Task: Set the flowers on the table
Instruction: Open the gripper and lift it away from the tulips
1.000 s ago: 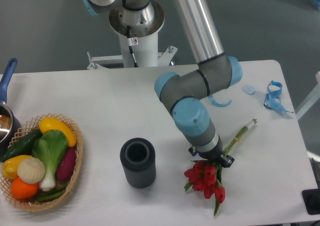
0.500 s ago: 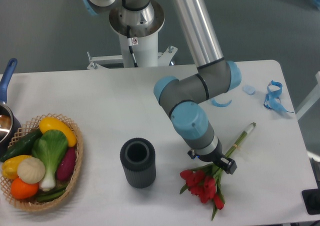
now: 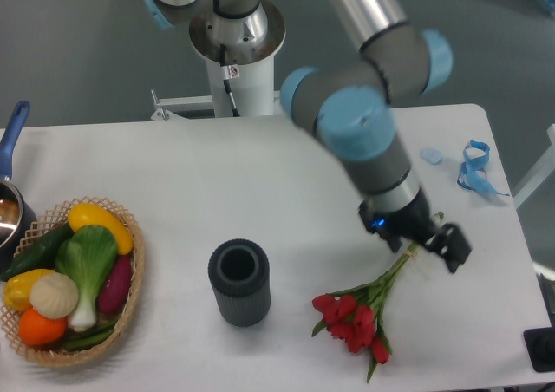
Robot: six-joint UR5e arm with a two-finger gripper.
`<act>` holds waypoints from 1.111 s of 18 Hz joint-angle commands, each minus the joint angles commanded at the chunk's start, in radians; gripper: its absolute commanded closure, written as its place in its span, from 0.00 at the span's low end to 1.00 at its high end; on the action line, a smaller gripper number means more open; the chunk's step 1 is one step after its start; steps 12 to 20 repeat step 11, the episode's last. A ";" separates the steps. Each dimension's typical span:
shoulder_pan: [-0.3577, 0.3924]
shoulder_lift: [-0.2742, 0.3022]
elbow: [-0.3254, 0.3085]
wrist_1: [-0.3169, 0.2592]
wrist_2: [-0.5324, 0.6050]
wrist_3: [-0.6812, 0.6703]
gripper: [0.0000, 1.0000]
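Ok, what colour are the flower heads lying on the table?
Red, on the flowers, with green leaves and pale green stems; the fixed camera view shows it clearly.

Table (image 3: 173, 166) — flowers (image 3: 360, 318), cup (image 3: 239, 282), basket (image 3: 130, 301), ribbon (image 3: 475, 168) perhaps.

The flowers (image 3: 357, 319) are seen lying flat on the bench (image 3: 217, 175), beside a dark cup (image 3: 239, 282); the hand (image 3: 431, 240) is held above their stems.

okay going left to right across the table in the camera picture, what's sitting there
Pot with a blue handle → basket of vegetables → dark ribbed cylinder vase → red tulips → claw → blue ribbon.
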 joint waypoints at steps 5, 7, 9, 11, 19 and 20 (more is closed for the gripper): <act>0.152 0.100 -0.023 -0.160 -0.150 0.276 0.00; 0.212 0.129 -0.029 -0.219 -0.224 0.341 0.00; 0.261 0.150 -0.043 -0.266 -0.279 0.434 0.00; 0.308 0.170 -0.069 -0.273 -0.347 0.491 0.00; 0.308 0.170 -0.069 -0.273 -0.347 0.491 0.00; 0.308 0.170 -0.069 -0.273 -0.347 0.491 0.00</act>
